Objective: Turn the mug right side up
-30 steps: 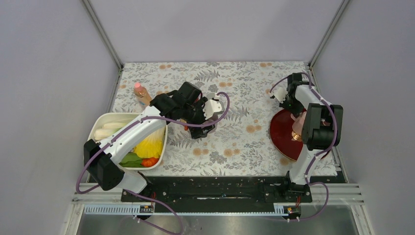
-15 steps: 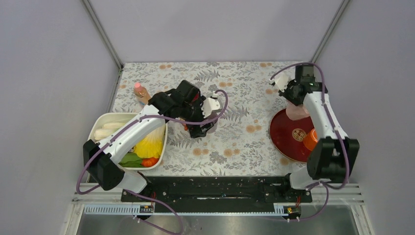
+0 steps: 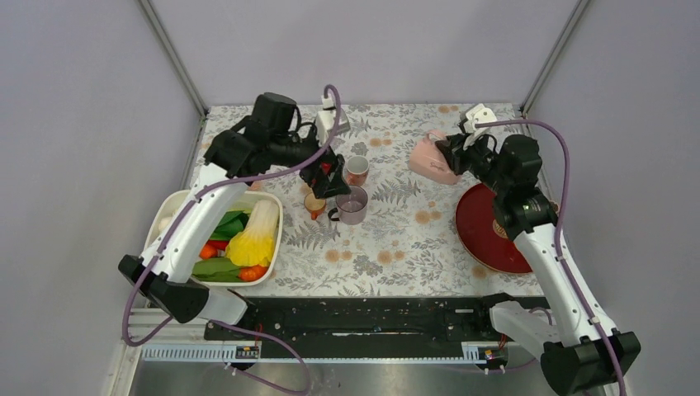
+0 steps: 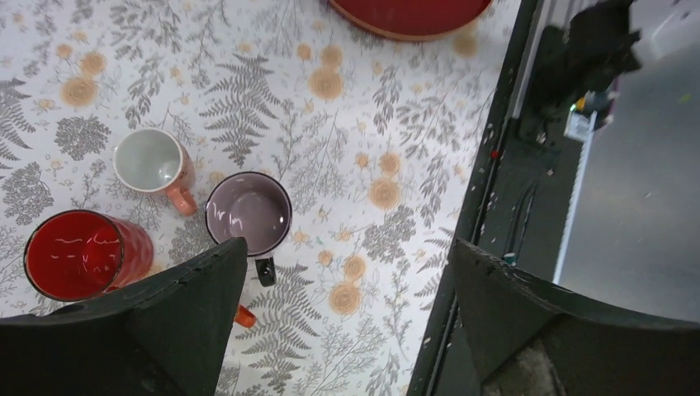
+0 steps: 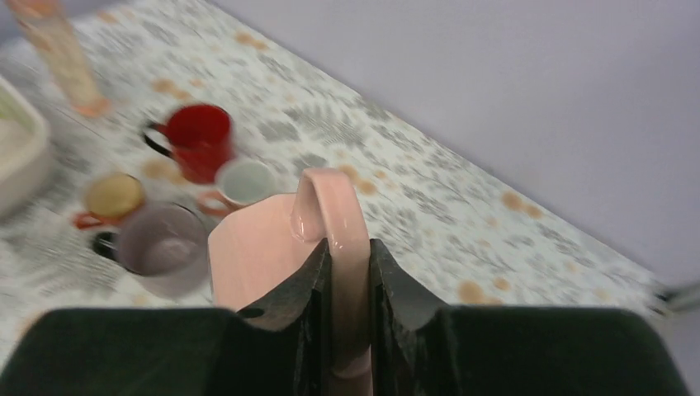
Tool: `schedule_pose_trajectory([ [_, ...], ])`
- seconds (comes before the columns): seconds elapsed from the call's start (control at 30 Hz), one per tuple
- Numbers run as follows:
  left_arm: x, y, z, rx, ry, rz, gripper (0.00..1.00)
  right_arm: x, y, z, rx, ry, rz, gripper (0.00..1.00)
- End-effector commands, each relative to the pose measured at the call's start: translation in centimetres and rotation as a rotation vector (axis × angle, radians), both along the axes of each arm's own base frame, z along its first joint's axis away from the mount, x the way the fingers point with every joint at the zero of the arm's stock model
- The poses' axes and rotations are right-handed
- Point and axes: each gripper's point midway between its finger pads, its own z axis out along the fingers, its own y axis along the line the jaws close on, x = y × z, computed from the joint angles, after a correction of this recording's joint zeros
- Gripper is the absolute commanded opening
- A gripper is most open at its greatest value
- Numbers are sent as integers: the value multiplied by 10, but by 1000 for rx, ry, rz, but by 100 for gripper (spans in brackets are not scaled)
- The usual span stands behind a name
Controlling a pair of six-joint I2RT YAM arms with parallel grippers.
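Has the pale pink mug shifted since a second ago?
Yes. The pale pink mug, in the right gripper, was over the far edge of the round red plate; now it hangs left of that plate.

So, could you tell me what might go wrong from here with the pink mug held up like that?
1. The right jaws pinch only the thin handle of the pink mug, so it might swivel or slip while being turned.
2. The purple mug and its neighbours stand close by under the left arm; a wide swing could knock them.
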Motion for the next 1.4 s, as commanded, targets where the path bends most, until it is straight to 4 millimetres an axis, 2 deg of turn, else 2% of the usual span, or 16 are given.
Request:
schedule_pose_trajectory([
  [0.0, -12, 1, 66, -214, 28, 11, 96, -45, 59, 106, 438, -217, 236, 0],
  [0.13, -34, -3, 86, -317, 77, -85, 95, -70, 84, 117, 597, -201, 338, 0],
  [0.23, -49, -10, 99, -372, 49, -147, 99, -83, 102, 123, 637, -193, 379, 0],
  [0.33, -59, -17, 104, -374, 22, -175, 99, -91, 111, 132, 671, -210, 393, 0],
  [0.53, -42, -25, 93, -336, 31, -110, 98, -101, 131, 140, 695, -207, 451, 0],
  [0.6, -43, -30, 91, -330, 31, -122, 95, -102, 139, 139, 689, -198, 466, 0],
  [0.67, -45, -34, 92, -331, 30, -139, 85, -103, 147, 138, 685, -194, 480, 0],
  [0.87, -52, -41, 83, -323, 90, -198, 9, -105, 157, 142, 713, -183, 512, 0],
  [0.9, -52, -41, 79, -312, 94, -194, 0, -105, 157, 141, 712, -180, 511, 0],
  [1.0, -46, -37, 71, -287, 80, -161, 0, -102, 161, 131, 672, -164, 508, 0],
  [1.03, -43, -35, 69, -280, 74, -141, 0, -99, 163, 124, 651, -141, 500, 4],
  [1.07, -40, -33, 67, -273, 69, -125, 0, -95, 164, 114, 629, -105, 481, 29],
  [1.13, -32, -27, 64, -258, 43, -89, 0, -88, 163, 100, 601, -81, 440, 85],
  [1.17, -28, -23, 61, -243, 29, -68, 0, -84, 161, 92, 590, -77, 415, 98],
  [1.3, -15, -2, 43, -149, -15, 13, 0, -70, 149, 60, 501, -60, 308, 99],
  [1.37, -8, 12, 24, -65, -36, 59, 0, -71, 147, 46, 444, -41, 299, 99],
])
